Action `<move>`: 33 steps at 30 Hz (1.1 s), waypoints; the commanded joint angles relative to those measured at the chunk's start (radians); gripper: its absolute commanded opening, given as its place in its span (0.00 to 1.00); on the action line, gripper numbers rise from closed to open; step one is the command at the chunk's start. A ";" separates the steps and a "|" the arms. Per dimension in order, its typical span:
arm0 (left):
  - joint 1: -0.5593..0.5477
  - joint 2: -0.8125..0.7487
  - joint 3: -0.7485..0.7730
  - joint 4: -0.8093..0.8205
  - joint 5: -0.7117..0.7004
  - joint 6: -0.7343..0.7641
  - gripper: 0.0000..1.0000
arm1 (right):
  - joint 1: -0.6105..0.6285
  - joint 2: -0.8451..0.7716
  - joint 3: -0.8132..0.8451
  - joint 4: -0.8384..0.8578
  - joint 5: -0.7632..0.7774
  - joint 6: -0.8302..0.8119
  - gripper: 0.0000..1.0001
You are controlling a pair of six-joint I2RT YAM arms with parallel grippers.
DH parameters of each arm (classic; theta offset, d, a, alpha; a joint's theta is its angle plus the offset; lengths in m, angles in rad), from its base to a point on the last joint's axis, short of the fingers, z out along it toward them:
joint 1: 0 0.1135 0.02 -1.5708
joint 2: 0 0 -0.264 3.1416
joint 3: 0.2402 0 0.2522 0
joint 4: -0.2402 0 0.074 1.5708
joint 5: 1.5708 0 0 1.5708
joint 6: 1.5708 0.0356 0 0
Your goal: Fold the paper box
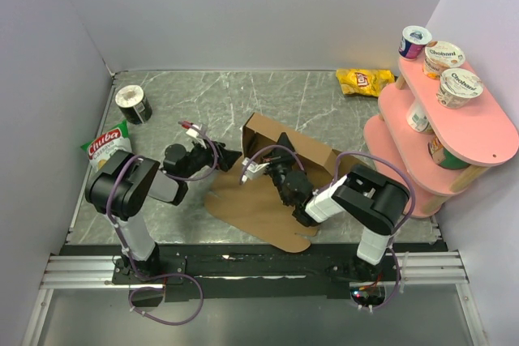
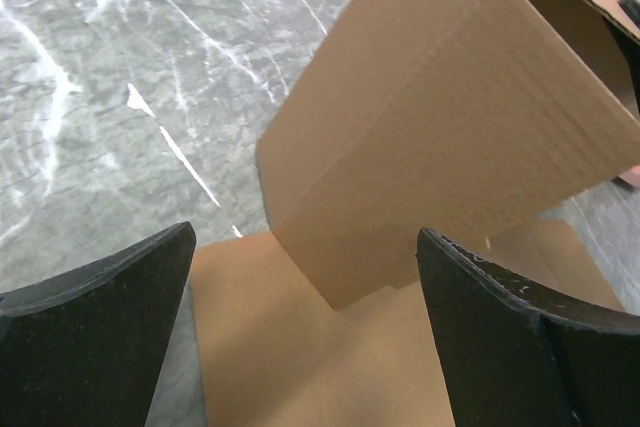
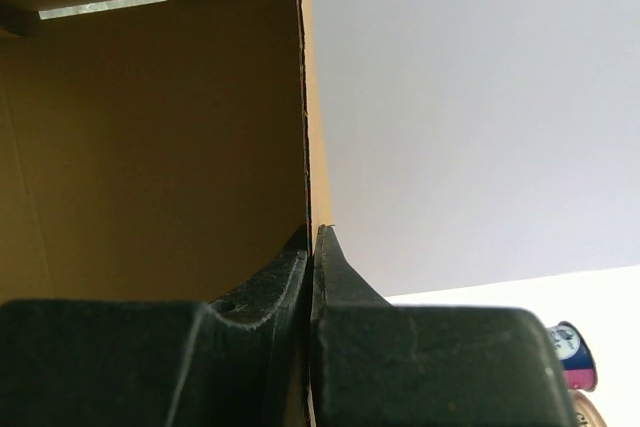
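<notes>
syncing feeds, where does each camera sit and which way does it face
top external: above and behind the robot, looking down on both arms and the paper box
left wrist: on the left arm, looking down between open left fingers at a box flap
right wrist: looking along a box wall pinched by the right fingers, toward the white wall
shared: all show the box

Grey marbled table [image 1: 243,95] boxed by pale lilac walls [image 1: 268,6], pink shelf [image 1: 486,131] at right

Left gripper [image 2: 305,247] spread, right gripper [image 3: 312,239] pinched.
</notes>
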 commanded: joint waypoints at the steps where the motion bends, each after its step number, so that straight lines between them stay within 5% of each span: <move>1: -0.020 0.011 0.037 0.091 0.048 0.064 0.99 | 0.016 0.017 -0.029 -0.018 0.045 0.051 0.02; 9: -0.100 0.022 0.078 0.097 -0.058 0.176 1.00 | 0.014 -0.037 -0.012 -0.120 0.033 0.126 0.02; 15: -0.131 0.016 0.082 0.163 -0.070 0.116 0.96 | 0.019 -0.060 -0.003 -0.166 0.030 0.157 0.03; 20: -0.143 0.005 0.184 -0.022 -0.133 0.141 0.96 | 0.023 -0.082 -0.006 -0.178 0.028 0.172 0.03; 33: -0.163 0.170 0.279 0.192 -0.142 0.029 0.97 | 0.037 -0.137 -0.015 -0.291 0.005 0.289 0.04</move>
